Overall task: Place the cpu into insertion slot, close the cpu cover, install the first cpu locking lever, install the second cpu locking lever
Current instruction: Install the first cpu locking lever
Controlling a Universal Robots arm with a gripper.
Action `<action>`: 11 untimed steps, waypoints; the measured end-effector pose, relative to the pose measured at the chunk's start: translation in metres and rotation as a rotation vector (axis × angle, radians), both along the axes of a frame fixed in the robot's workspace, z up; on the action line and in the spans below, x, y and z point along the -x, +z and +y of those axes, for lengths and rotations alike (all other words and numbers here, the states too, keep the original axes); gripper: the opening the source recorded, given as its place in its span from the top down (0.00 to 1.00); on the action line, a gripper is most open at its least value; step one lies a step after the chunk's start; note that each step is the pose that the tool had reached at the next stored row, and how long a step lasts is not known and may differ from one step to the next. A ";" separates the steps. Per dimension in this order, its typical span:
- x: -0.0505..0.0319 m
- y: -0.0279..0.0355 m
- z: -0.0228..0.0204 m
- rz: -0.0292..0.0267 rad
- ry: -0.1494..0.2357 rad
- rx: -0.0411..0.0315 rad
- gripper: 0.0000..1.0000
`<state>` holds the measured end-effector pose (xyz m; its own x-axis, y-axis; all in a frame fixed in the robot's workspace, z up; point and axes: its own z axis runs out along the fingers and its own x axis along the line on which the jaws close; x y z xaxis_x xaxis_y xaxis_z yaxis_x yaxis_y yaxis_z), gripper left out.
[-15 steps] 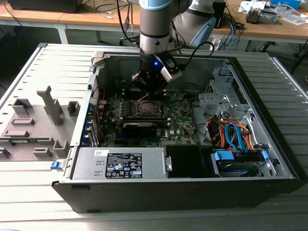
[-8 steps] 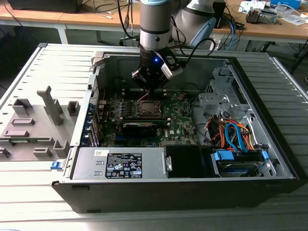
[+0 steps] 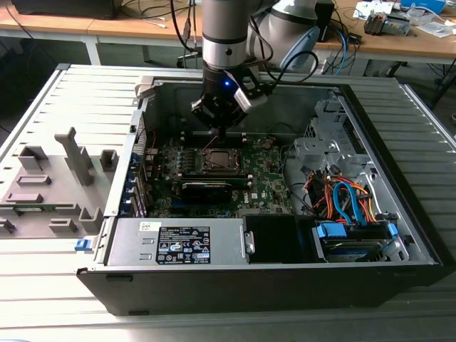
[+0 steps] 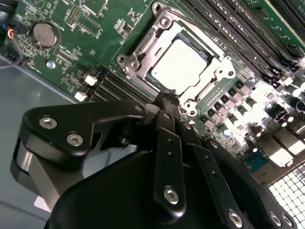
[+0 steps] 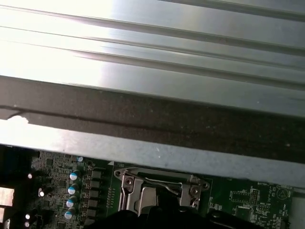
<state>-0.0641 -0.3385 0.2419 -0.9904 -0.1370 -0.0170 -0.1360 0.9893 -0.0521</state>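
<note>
The cpu (image 4: 180, 65) is seen seated in the insertion slot (image 4: 143, 47), with the cpu cover (image 4: 217, 71) lowered around it. The gripper (image 4: 167, 98) hangs just beside the slot, fingers (image 4: 164, 101) pressed together, nothing held. Whether the levers are latched cannot be told

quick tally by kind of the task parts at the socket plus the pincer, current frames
cpu, seated in the socket: 1
insertion slot: 1
cpu cover, lying down around the chip: 1
pincer, fingertips together just beside the socket: 1
Total: 4
</note>
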 end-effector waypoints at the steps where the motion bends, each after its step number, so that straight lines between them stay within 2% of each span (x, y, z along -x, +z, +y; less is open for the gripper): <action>1: 0.0010 0.0000 0.0001 -0.0001 -0.008 0.0001 0.89; 7: 0.0032 0.0001 0.0002 -0.0006 -0.027 0.0001 0.89; 9: 0.0033 0.0021 -0.0006 -0.0015 -0.027 0.0000 0.89; 11: 0.0033 0.0079 -0.0011 -0.0015 -0.027 0.0000 0.89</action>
